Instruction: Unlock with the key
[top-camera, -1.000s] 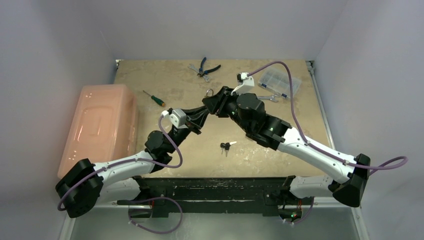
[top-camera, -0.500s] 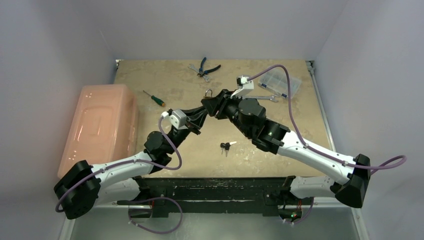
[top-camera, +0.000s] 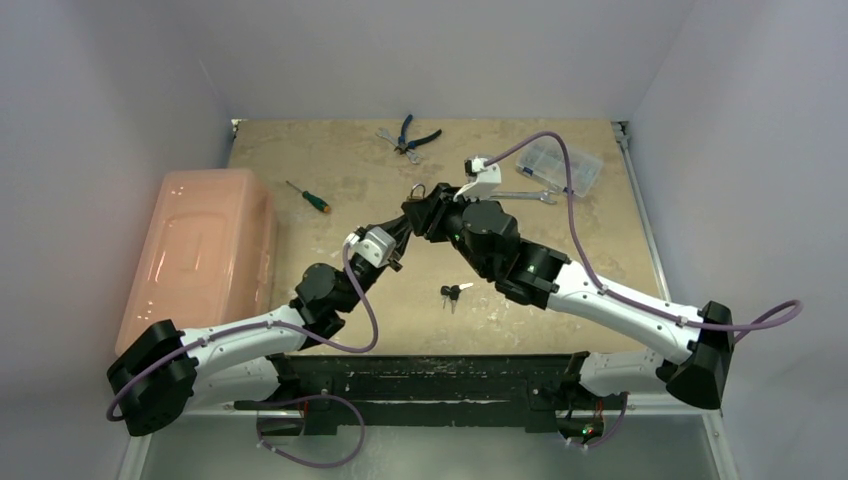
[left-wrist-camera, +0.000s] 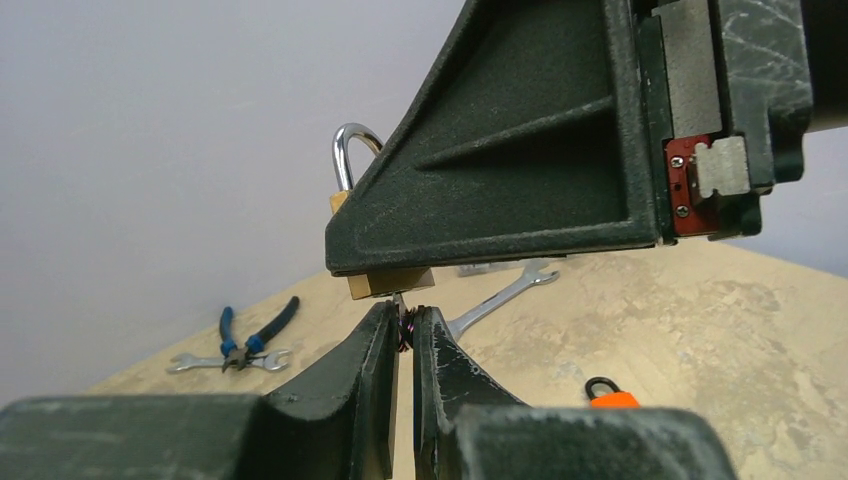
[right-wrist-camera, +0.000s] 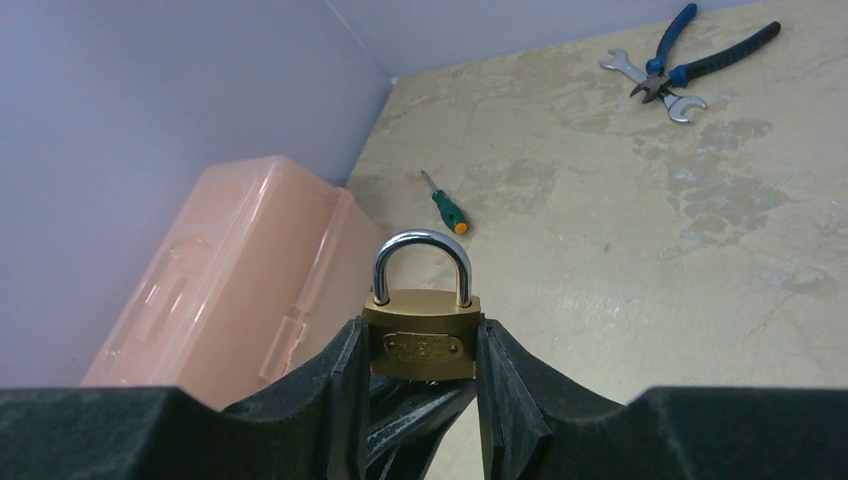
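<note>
I have the right gripper clamped on the brass padlock, one finger on each side of the body. The lock is upright, its steel shackle closed and standing clear above the fingertips. The left gripper sits directly beneath the lock and is pinched nearly shut on the dark head of the key. The key's thin blade rises from between the fingers to meet the underside of the lock. How far it is seated in the keyway I cannot tell from the left wrist camera. From above, the two grippers meet nose to nose over the middle of the table, the lock held off the surface between them. A spare bunch of keys lies on the table on the near side of the grippers, under the right arm. Beyond the lock, on the far side, lie blue-handled pliers across a small wrench. A green-handled screwdriver lies off to the left of the grippers, and past it a pink plastic case at the table's left edge. To the right of the right gripper lies a longer wrench, with a clear compartment box just behind it.
</note>
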